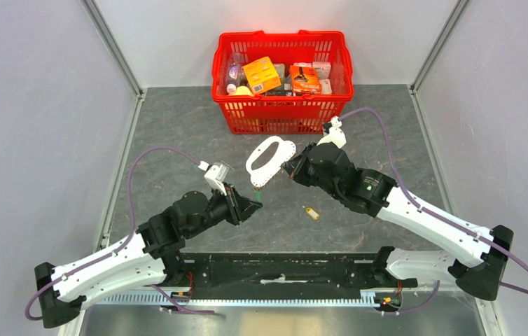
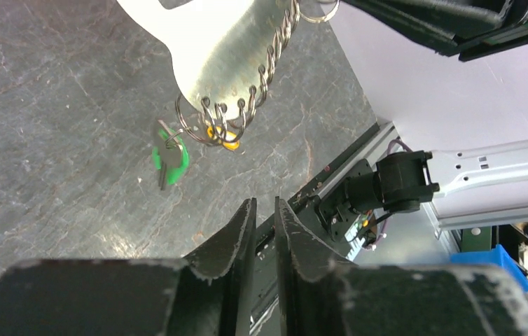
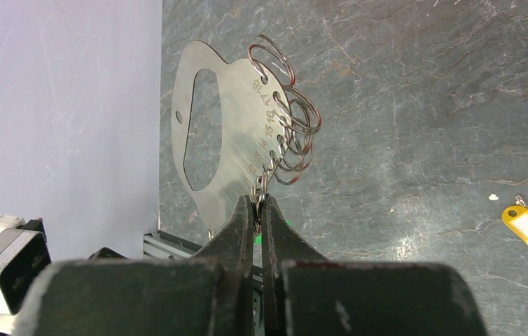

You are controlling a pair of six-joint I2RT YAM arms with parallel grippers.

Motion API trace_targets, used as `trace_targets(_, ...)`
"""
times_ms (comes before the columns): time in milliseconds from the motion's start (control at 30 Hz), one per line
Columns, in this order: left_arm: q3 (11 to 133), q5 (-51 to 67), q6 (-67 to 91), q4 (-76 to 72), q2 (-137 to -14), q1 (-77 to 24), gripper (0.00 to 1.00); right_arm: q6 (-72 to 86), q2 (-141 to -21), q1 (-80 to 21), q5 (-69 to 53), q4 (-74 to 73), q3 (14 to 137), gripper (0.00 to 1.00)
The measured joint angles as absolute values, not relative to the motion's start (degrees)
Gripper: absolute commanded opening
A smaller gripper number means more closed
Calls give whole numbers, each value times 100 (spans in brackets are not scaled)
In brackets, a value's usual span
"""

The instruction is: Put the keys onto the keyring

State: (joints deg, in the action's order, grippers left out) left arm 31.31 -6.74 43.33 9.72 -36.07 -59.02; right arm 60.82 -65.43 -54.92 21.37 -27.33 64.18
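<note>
"Where was the keyring (image 3: pixel 237 140)?"

"Up off the table (image 1: pixel 177 126). It was a flat metal plate edged with wire rings, and the right gripper (image 3: pixel 258 206) was clamped shut on its lower edge. The green key (image 2: pixel 170 157) appeared to hang from the lowest ring."

"And the left gripper (image 2: pixel 265 208)?"

"It was just below that ring, its jaws a slit apart with nothing between them."

"So the yellow key (image 1: pixel 310 213) was left?"

"I'd say so. It lay flat on the table between the arms, to the left gripper's right and lower down, with its tag running roughly crosswise. The left was the free arm, so the reach looked like its job."
</note>
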Motion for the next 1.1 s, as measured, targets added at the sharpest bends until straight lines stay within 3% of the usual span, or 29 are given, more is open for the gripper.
trace_targets(667, 3079, -1308, 4021, 591, -3859, -5902, 19, 6082, -6530, -5492, 2102, -2797, 6434, 0)
trace_targets(1100, 3081, -1352, 3918, 591, -4001, -5902, 31, 6084, -6490, -5492, 2060, -2797, 6477, 0)
